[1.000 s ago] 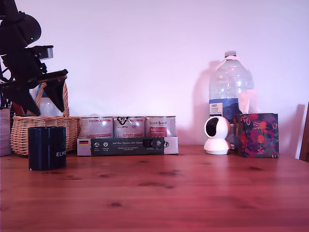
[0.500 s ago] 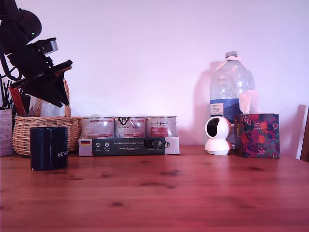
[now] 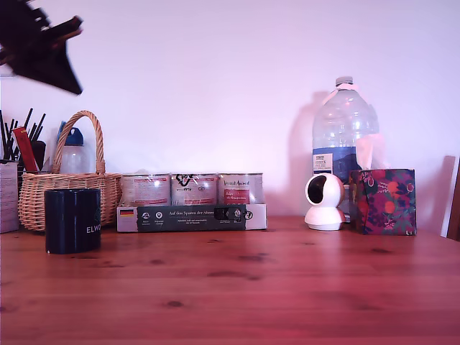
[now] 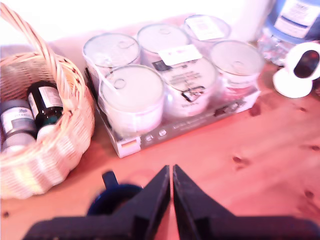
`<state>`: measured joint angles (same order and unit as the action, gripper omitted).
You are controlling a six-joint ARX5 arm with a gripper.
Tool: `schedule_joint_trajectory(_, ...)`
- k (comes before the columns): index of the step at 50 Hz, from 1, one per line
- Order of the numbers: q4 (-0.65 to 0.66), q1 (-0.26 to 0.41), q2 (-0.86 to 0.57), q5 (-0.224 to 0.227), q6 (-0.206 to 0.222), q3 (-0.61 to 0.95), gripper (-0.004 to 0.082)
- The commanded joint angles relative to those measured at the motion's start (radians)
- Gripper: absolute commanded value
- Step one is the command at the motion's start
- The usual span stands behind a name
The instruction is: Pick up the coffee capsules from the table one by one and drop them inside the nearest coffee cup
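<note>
One mug is all I can find of the task's things: the coffee cup [image 3: 72,220], dark navy with white lettering low on its side, stands on the tabletop [image 3: 237,287] toward the exterior view's left edge, just in front of a wicker basket [image 3: 68,194]. I see no coffee capsule in either view.

My gripper [image 4: 171,172] is raised high, a dark shape in the top corner at the exterior view's left, well above the basket and the cup. In the wrist view the fingers [image 4: 152,197] are drawn together with only a thin slit between their tips, and nothing sits between them. Below them I can make out the cup's blue rim and handle, blurred.

Along the back edge, beside the basket, sits a shrink-wrapped tray of cans [image 3: 190,202]; the wrist view shows six lids. Farther toward the exterior view's right stand a small white camera [image 3: 323,202], a large water bottle [image 3: 343,126] behind it, and a floral tissue box [image 3: 382,201]. The basket holds small bottles [image 4: 44,103].
</note>
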<state>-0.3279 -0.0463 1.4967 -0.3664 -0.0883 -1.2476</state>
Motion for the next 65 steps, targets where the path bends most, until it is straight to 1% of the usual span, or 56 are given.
schedule_joint_trajectory(1, 0.034, -0.006, -0.021, -0.002, 0.011, 0.106, -0.0019)
schedule_joint_trajectory(6, 0.086, -0.006, -0.099, 0.003, 0.026, 0.223, -0.0019)
schedule_joint_trajectory(16, 0.185, -0.006, -0.258, 0.037, 0.05, 0.44, -0.0019)
schedule_joint_trajectory(17, 0.194, -0.006, -0.273, 0.039, 0.059, 0.459, -0.0019)
schedule_joint_trajectory(25, 0.259, -0.006, -0.402, 0.062, 0.065, 0.622, -0.0019)
schedule_joint_trajectory(31, 0.316, -0.006, -0.497, 0.061, 0.069, 0.739, -0.0019)
schedule_joint_trajectory(32, 0.333, -0.006, -0.511, 0.062, 0.082, 0.757, -0.0019)
schedule_joint_trajectory(37, 0.4, -0.006, -0.593, 0.061, 0.094, 0.85, -0.0019)
schedule_joint_trajectory(38, 0.411, -0.006, -0.609, 0.061, 0.108, 0.868, -0.0019)
schedule_joint_trajectory(40, 0.427, -0.006, -0.646, 0.061, 0.11, 0.902, -0.0019)
schedule_joint_trajectory(44, 0.432, -0.006, -0.721, 0.061, 0.123, 0.961, -0.0019)
schedule_joint_trajectory(49, 0.431, -0.006, -0.819, 0.061, 0.127, 1.023, -0.0019)
schedule_joint_trajectory(51, 0.43, -0.006, -0.864, 0.061, 0.141, 1.046, -0.0019)
schedule_joint_trajectory(52, 0.426, -0.006, -0.881, 0.061, 0.141, 1.053, -0.0019)
schedule_joint_trajectory(53, 0.419, -0.006, -0.901, 0.061, 0.15, 1.06, -0.0019)
schedule_joint_trajectory(56, 0.389, -0.006, -0.958, 0.064, 0.153, 1.073, -0.0019)
schedule_joint_trajectory(65, 0.273, -0.006, -1.13, 0.12, 0.157, 1.075, -0.0019)
